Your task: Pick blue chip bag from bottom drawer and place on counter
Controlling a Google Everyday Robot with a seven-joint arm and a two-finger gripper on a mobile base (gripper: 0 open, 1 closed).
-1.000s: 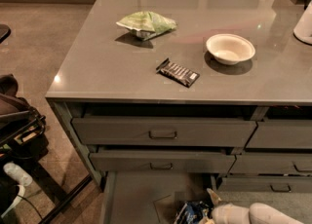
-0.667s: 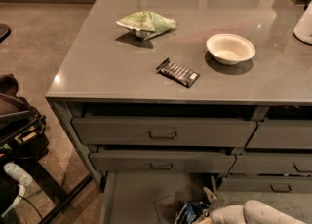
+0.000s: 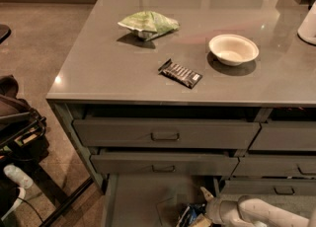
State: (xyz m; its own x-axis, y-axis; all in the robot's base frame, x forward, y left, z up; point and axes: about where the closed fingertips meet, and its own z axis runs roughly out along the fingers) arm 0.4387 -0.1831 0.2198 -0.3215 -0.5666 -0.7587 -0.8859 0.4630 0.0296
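The blue chip bag (image 3: 189,215) lies on the floor of the open bottom drawer (image 3: 133,199) at the lower edge of the camera view, partly cut off. My gripper (image 3: 205,212) reaches in from the lower right on a white arm (image 3: 261,212) and sits right at the bag; the open fingertips are in view. The grey counter (image 3: 108,68) spreads above the drawers.
On the counter lie a pale green bag (image 3: 148,24), a flat black bar wrapper (image 3: 180,73) and a white bowl (image 3: 233,50). A white object (image 3: 308,23) stands at the right edge. Two drawers with dark handles (image 3: 165,135) are slightly open. Dark gear (image 3: 17,127) stands on the left floor.
The white arm has shifted slightly to the left, closer onto the blue bag. Nothing on the counter has moved.
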